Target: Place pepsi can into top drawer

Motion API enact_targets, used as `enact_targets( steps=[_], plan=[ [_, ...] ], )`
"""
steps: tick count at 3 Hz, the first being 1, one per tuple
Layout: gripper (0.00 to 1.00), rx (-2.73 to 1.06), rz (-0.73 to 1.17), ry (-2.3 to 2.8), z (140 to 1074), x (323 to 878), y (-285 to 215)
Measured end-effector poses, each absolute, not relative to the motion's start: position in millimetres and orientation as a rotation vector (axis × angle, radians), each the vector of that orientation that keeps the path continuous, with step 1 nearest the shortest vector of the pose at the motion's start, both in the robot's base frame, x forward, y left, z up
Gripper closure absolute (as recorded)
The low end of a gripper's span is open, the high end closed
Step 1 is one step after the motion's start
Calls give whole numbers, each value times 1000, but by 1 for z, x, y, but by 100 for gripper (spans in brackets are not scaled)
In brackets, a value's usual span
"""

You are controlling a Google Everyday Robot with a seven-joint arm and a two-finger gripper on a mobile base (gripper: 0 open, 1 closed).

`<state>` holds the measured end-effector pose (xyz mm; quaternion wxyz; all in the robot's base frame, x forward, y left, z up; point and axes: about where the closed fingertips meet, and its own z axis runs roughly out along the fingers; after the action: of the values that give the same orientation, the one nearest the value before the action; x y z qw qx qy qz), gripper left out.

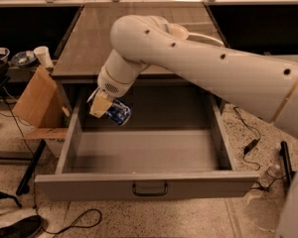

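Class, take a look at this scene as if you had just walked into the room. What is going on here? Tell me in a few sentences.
A white robot arm reaches over a cabinet whose top drawer is pulled wide open. Its claw grips the pepsi can, which is tilted and hangs inside the drawer's left rear part, near the left wall. The can looks to be above the drawer floor rather than resting on it, so it has not been let go yet.
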<state>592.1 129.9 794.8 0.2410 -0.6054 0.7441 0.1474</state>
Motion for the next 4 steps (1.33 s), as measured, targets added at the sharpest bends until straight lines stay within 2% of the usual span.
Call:
enact_targets(
  steps=[1, 2, 3, 4],
  plan=[
    [81, -1665, 324, 1976, 805, 600, 154],
    [58, -1581, 413, 1725, 869, 583, 181],
    [61, -1398, 449, 1610, 925, 596, 144],
    [84, -1284, 451, 1616, 938, 614, 99]
  ],
)
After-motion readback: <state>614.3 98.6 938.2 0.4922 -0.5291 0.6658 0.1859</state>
